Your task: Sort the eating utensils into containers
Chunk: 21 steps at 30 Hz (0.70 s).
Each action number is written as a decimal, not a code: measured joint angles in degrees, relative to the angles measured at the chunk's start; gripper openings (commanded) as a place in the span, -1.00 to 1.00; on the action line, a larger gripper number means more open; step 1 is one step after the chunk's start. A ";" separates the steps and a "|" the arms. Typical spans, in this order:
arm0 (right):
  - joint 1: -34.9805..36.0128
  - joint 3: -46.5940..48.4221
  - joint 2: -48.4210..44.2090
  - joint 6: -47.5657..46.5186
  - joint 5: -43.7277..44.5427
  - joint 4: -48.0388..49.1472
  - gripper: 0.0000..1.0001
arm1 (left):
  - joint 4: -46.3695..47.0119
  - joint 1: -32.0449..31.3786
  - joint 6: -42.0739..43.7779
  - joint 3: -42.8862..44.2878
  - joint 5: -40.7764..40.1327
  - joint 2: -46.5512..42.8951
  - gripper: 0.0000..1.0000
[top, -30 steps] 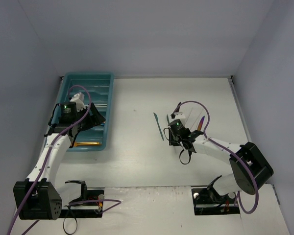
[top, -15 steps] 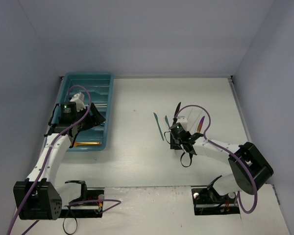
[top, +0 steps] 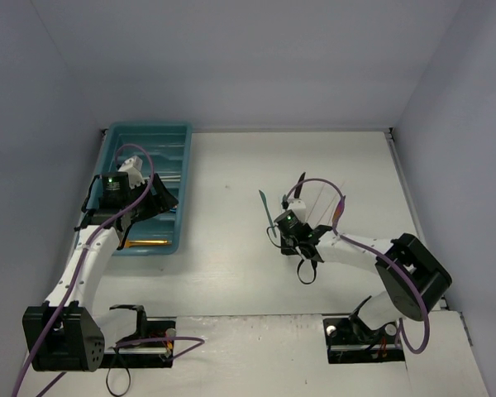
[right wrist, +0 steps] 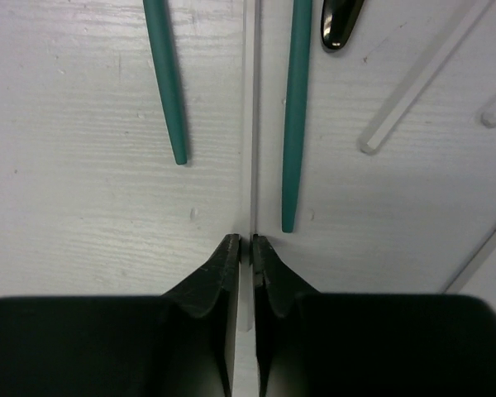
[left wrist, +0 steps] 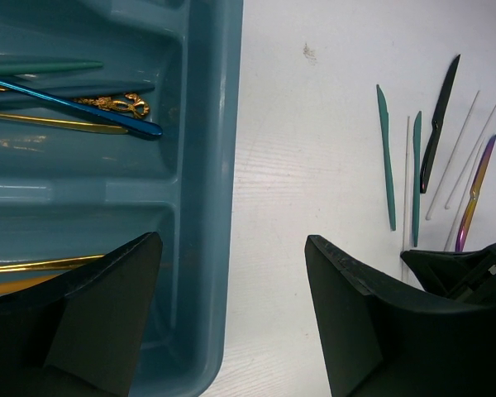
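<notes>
Left gripper point(left wrist: 231, 241): jaws wide apart, over the wall of the rectangular teal plastic cutlery tray point(left wrist: 205, 165).
Right gripper point(right wrist: 241, 241): jaws clamped on a slim white utensil handle point(right wrist: 250, 124) lying on the tabletop point(right wrist: 83, 231).

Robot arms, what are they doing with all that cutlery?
They are sorting cutlery into a teal tray. The right gripper is pinched shut on a thin white utensil, which sits between two teal utensils on the table. A black utensil and a shiny purple utensil lie nearby. The left gripper hangs open and empty over the tray's edge. A blue utensil and gold utensils are already inside.
</notes>
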 measured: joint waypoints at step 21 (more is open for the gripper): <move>8.27 6.51 -22.91 -5.83 2.26 -2.67 -1.00 | 4.88 -22.07 -10.77 9.15 0.64 0.55 0.34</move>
